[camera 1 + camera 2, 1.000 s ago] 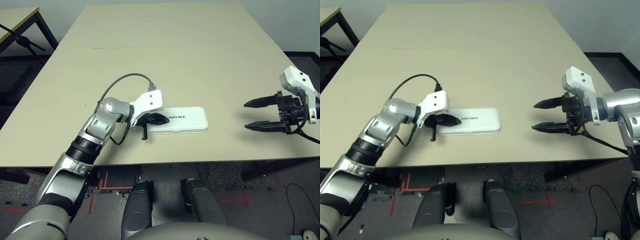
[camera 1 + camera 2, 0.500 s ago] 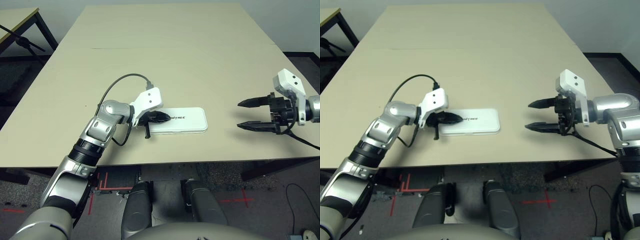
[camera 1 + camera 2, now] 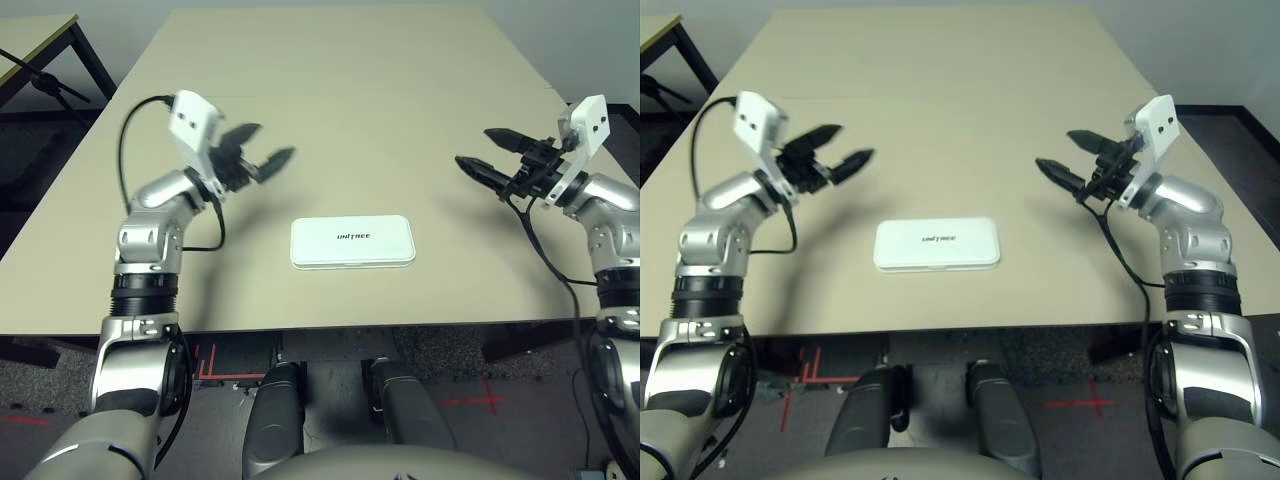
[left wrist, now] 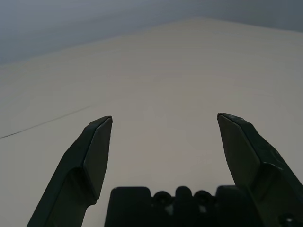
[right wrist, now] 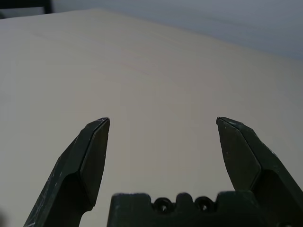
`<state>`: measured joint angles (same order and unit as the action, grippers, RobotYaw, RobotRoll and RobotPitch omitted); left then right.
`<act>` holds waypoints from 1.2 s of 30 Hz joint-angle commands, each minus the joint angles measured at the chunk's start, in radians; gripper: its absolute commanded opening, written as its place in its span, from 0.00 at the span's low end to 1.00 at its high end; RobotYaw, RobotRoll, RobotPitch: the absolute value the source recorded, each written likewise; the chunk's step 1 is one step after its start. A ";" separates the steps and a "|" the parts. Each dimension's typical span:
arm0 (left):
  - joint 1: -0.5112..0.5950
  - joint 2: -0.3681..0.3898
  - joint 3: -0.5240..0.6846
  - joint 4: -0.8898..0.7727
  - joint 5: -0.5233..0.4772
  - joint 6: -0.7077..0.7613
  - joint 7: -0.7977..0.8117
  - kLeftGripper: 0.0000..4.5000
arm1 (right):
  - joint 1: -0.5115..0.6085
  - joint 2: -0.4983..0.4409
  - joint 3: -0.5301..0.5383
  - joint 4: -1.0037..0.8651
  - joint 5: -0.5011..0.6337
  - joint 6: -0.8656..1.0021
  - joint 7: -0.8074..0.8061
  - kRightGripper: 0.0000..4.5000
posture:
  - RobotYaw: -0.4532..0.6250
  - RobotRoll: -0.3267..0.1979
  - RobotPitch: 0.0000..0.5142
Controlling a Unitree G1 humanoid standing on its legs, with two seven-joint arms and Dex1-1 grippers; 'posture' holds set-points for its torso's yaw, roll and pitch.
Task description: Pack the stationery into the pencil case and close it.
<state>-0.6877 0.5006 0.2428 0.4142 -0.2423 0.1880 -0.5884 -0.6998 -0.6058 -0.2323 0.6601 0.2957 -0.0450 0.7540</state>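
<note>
Our left gripper [image 3: 262,160] has lifted away from the pencil case [image 3: 353,241], and now both it and the right gripper [image 3: 490,160] hang wide open, empty. The case lies closed on the table [image 3: 330,90]; we judge packing finished.

The pencil case [image 3: 353,242] lies closed on the table [image 3: 340,100], low in the frame's centre. The left gripper [image 3: 262,153] hangs upper left of it, the right gripper [image 3: 484,154] upper right, both above the tabletop.
</note>
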 commanded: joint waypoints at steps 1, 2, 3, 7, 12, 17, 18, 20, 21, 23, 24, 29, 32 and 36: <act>-0.026 0.044 0.054 0.158 0.027 -0.116 0.077 0.99 | -0.045 0.008 -0.052 0.134 -0.038 -0.088 -0.163 1.00 | 0.39 0.62 0.25; -0.030 0.054 0.059 0.190 0.029 -0.142 0.088 0.99 | -0.056 0.008 -0.060 0.163 -0.041 -0.099 -0.195 1.00 | 0.39 0.62 0.25; -0.029 0.061 0.069 0.220 0.026 -0.167 0.099 0.99 | -0.064 0.006 -0.066 0.191 -0.046 -0.110 -0.229 1.00 | 0.39 0.62 0.24; -0.021 0.078 0.100 0.323 0.015 -0.254 0.133 0.99 | -0.085 -0.010 -0.084 0.304 -0.072 -0.149 -0.339 1.00 | 0.39 0.62 0.24; -0.008 0.090 0.128 0.410 0.009 -0.326 0.156 0.99 | -0.116 -0.030 -0.108 0.418 -0.071 -0.165 -0.440 1.00 | 0.39 0.62 0.26; -0.007 0.091 0.135 0.434 0.005 -0.354 0.159 0.99 | -0.136 -0.026 -0.101 0.459 -0.082 -0.185 -0.442 1.00 | 0.40 0.62 0.29; -0.008 0.091 0.135 0.435 0.005 -0.356 0.159 0.99 | -0.139 -0.025 -0.099 0.463 -0.084 -0.186 -0.439 1.00 | 0.40 0.62 0.30; 0.001 0.089 0.135 0.422 0.002 -0.356 0.158 0.99 | -0.143 -0.016 -0.091 0.462 -0.089 -0.191 -0.426 1.00 | 0.40 0.62 0.33; 0.006 0.087 0.135 0.415 0.001 -0.355 0.158 0.99 | -0.144 -0.012 -0.089 0.460 -0.090 -0.189 -0.419 1.00 | 0.40 0.62 0.34; 0.018 0.085 0.134 0.402 0.000 -0.352 0.156 0.99 | -0.144 -0.007 -0.086 0.458 -0.094 -0.186 -0.411 1.00 | 0.40 0.62 0.37; 0.023 0.084 0.133 0.397 -0.001 -0.350 0.157 0.99 | -0.144 -0.006 -0.085 0.458 -0.098 -0.187 -0.406 1.00 | 0.40 0.62 0.38; 0.054 0.076 0.132 0.357 -0.007 -0.336 0.160 0.99 | -0.141 -0.007 -0.088 0.459 -0.104 -0.189 -0.399 1.00 | 0.40 0.62 0.41; 0.063 0.071 0.129 0.344 -0.007 -0.330 0.162 0.99 | -0.137 -0.007 -0.088 0.458 -0.106 -0.189 -0.393 1.00 | 0.40 0.62 0.41; 0.061 0.065 0.126 0.338 -0.007 -0.325 0.163 0.99 | -0.134 -0.008 -0.086 0.455 -0.109 -0.191 -0.388 1.00 | 0.39 0.62 0.41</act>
<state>-0.6417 0.5702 0.3736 0.7619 -0.2436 -0.1508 -0.4306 -0.8382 -0.6118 -0.3213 1.1066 0.1942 -0.2222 0.3606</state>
